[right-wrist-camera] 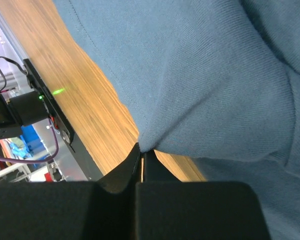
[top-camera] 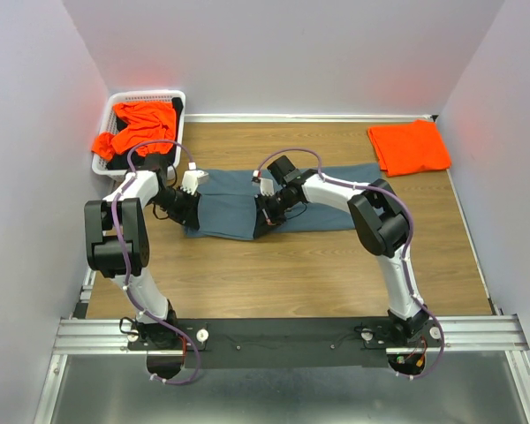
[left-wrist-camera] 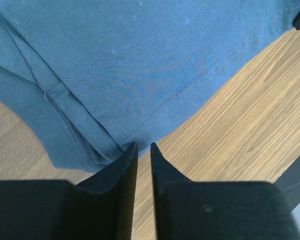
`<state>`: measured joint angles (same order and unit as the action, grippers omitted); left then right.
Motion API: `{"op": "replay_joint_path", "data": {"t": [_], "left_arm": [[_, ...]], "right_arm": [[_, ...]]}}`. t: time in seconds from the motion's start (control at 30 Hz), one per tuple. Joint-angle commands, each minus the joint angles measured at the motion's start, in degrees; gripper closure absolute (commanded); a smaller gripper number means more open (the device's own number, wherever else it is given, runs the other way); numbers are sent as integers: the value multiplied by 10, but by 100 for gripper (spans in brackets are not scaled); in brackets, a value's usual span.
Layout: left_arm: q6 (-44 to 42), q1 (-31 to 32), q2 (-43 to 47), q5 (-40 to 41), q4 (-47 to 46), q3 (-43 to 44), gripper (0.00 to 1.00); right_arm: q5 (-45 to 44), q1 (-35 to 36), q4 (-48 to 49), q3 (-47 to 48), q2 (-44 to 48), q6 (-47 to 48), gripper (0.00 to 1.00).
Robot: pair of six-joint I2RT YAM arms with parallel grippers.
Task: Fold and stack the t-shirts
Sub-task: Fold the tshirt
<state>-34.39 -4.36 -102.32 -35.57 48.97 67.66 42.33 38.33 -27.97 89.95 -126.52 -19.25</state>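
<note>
— At the middle of the desk [top-camera: 291, 274], what lies there?

— The blue-grey t-shirt [top-camera: 230, 205], spread out with its length running left to right. Both arms reach over it from the near edge.

— And the right gripper [right-wrist-camera: 141, 150]?

— Its fingers are pressed together on the near hem of the blue-grey t-shirt, about midway along it. In the wrist view the cloth draws up into a small peak right at the tips, with bare wood beside it.

— The left gripper [left-wrist-camera: 144, 146]?

— It sits at the shirt's left end, on the near hem. Only a thin slit shows between its fingers, and their tips meet the stitched edge. Whether any cloth is caught in that slit, one cannot tell.

— Where are the others?

— A folded orange t-shirt [top-camera: 409, 147] lies flat at the far right corner of the desk, well apart from the arms. More orange t-shirts [top-camera: 141, 124] are heaped loosely in the white basket [top-camera: 150, 94] at the far left corner, one spilling over its left rim.
</note>
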Motion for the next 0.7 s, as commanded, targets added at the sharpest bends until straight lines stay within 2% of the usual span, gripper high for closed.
{"op": "replay_joint_path", "data": {"t": [0.0,0.27,0.67], "left_arm": [[3,3,-2,-4,1,5,73],[20,2,-1,35,-18,-11,60],[28,3,-19,53,-22,-17,56]], "right_arm": [[17,7,5,7,14,4,97],[13,7,5,0,11,6,99],[10,8,5,0,2,9,99]]}}
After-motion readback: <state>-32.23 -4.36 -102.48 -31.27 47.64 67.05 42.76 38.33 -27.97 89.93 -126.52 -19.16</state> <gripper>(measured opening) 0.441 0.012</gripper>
